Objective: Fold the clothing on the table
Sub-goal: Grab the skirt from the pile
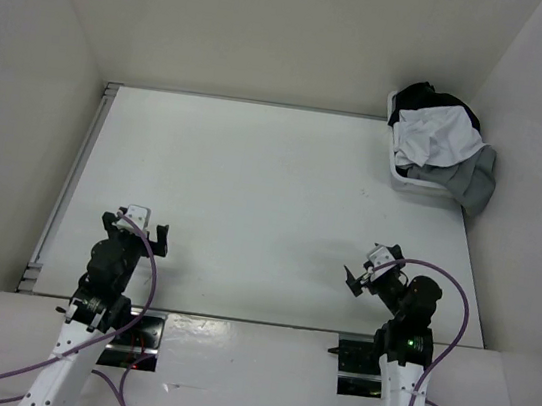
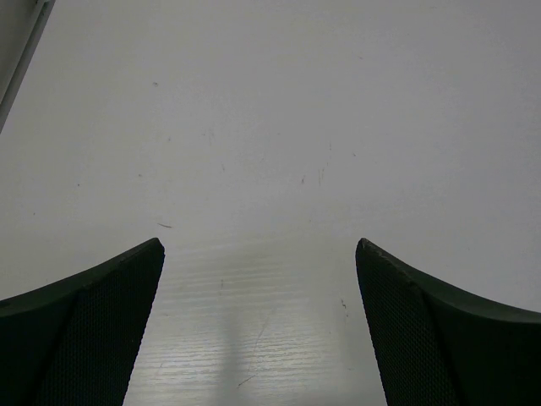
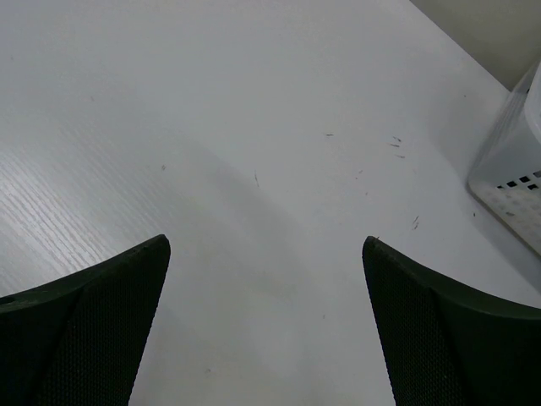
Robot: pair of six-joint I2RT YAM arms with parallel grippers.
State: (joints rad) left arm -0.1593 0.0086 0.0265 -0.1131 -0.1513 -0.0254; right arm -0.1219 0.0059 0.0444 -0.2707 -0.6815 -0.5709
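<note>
At the near edge, the left gripper (image 1: 136, 229) and the right gripper (image 1: 372, 276) are held just above the table (image 1: 254, 180), jaws spread wide and nothing grasped. At the far right corner, well apart from both, the clothing (image 1: 434, 133) is found crumpled in a white basket (image 1: 410, 183), heaped together with a grey garment (image 1: 474, 181) and a black garment (image 1: 430, 92).

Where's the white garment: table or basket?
In the white plastic basket, bunched: the white fabric garment lies atop a grey garment and a black garment.
</note>
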